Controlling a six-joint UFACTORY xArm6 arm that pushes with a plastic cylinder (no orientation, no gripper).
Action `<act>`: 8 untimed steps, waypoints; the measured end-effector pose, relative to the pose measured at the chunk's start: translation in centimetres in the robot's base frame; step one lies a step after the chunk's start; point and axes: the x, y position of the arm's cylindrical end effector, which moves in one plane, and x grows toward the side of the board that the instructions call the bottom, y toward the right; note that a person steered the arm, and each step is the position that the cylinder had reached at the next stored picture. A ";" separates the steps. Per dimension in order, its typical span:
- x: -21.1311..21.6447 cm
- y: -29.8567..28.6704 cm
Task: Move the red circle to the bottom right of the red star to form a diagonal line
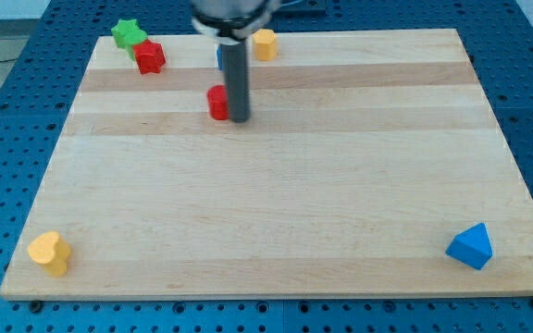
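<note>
Nearest the view's bottom, a yellow heart (49, 252) sits at the board's (276, 222) seven o'clock corner and a blue triangle (471, 246) at five o'clock. Up top, a green circle (127, 33) touches the red star (149, 56). The red circle (217, 102) lies at the red star's four o'clock, touching my tip (240, 118), a bare rod holding nothing, at the circle's three o'clock. A blue block (220, 54) hides behind the rod; a yellow block (264, 43) sits just beside it.

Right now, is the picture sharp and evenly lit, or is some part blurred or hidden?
Camera view: light is even, without glare on the wooden board; the blocks cast only soft shadows. The rod's upper part looks blurred at the view's top. My tip is slightly blurred, just right of the red circle.
</note>
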 end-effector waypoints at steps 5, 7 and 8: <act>-3.7 -1.1; -5.0 -6.9; -5.6 -8.7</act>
